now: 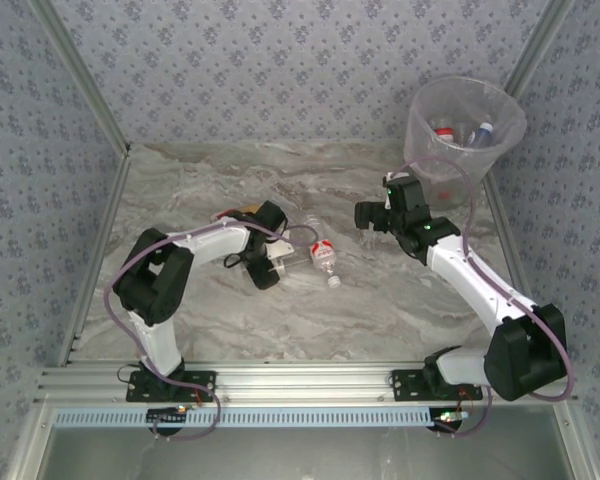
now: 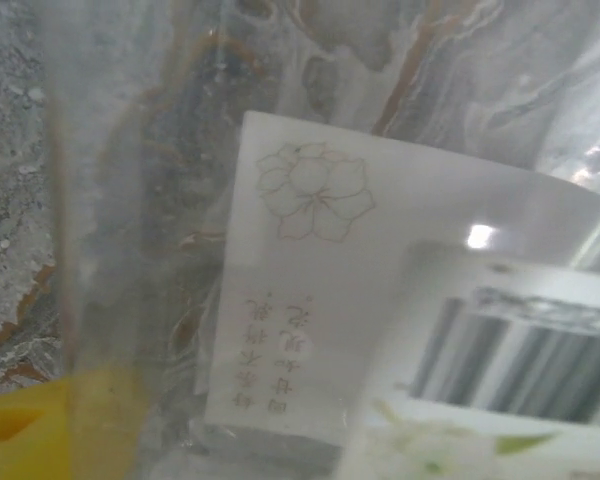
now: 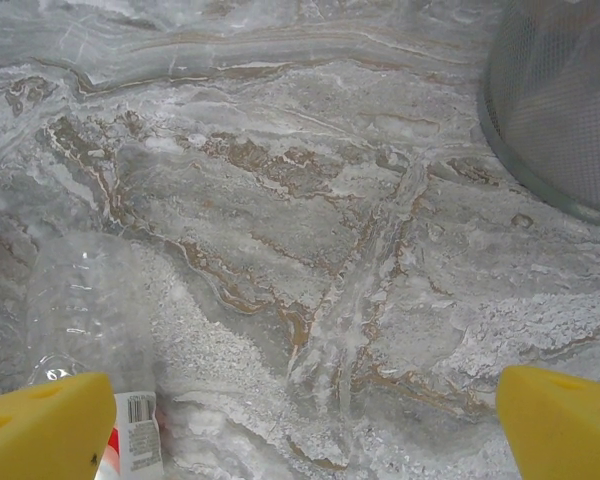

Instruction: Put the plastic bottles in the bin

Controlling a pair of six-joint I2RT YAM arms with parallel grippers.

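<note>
Clear white-labelled bottle (image 2: 320,300) sits right at the left jaws, grip impossible to tell, mid-tabletop (image 1: 230,330) beside a red-labelled bottle (image 1: 324,252), while the right jaws gape wide and empty near the bin (image 1: 430,150) in the far right corner.

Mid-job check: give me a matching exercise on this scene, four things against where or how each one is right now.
Things:
1. bin
2. red-labelled bottle
3. right gripper
4. white-labelled clear bottle

Places or states:
A. open, with bare table between its fingers
B. far right corner, with bottles inside
C. close against the left gripper
D. lying mid-table, between the two arms

Pairs: 1-B, 2-D, 3-A, 4-C.
</note>
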